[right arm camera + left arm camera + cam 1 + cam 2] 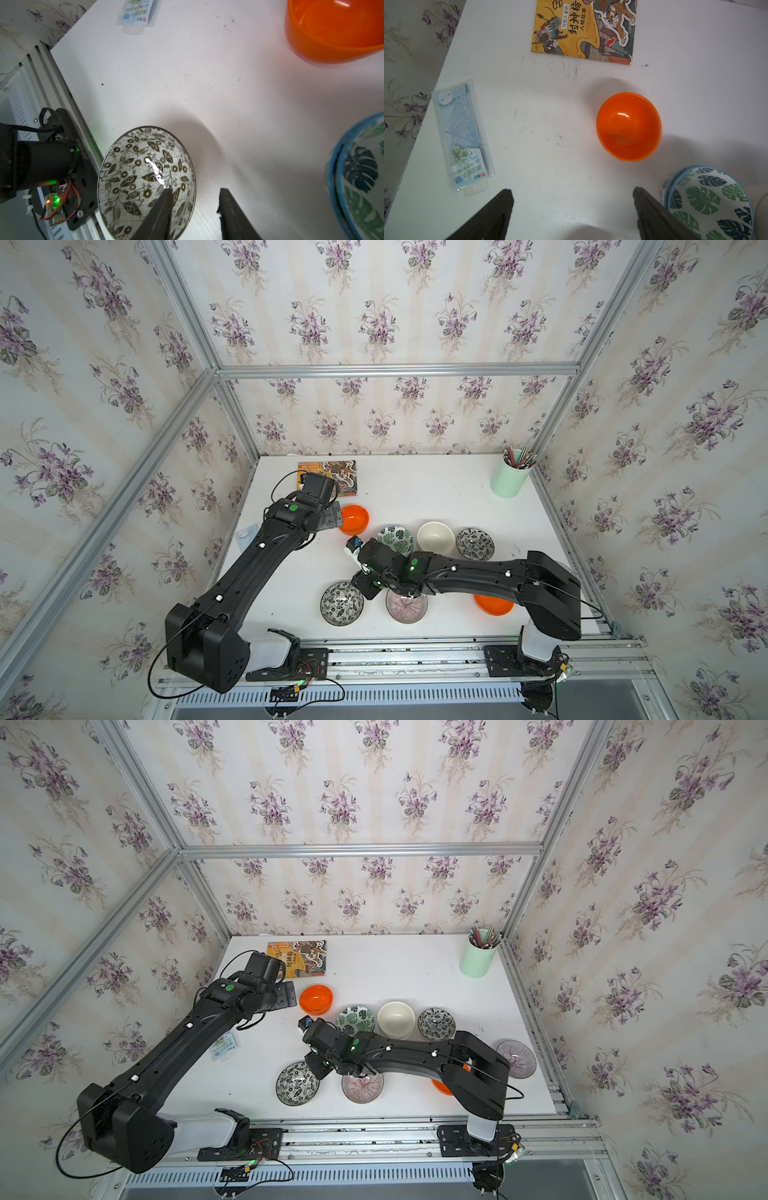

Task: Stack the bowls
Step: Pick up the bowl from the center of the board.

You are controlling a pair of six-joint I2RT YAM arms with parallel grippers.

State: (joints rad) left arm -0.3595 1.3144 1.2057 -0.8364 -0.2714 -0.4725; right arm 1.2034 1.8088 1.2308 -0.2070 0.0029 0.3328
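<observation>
From the left wrist we see the left gripper (pixel 571 190) with its jaws spread wide and nothing between them, over the bare white table (pixel 550 116). The far orange bowl (pixel 629 126) stands between the book (pixel 583 29) and the leaf-print bowls (pixel 708 205), two nested. A ruler packet (pixel 463 137) lies by the table's edge.

From the right wrist we see the right gripper (pixel 195 190) with jaws apart astride the rim of the near floral bowl (pixel 145 176), one finger over its inside, one outside. The bowl sits on the table.

In both top views the leaf-print bowls, cream bowl (pixel 435 538) and far floral bowl (pixel 475 544) form a row mid-table. Nearer the front stand the near floral bowl, a purple striped bowl (pixel 406 605) and the near orange bowl (pixel 493 605), partly under the right arm (pixel 478 574). In a top view a second purple bowl (pixel 517 1058) shows by the right edge.
</observation>
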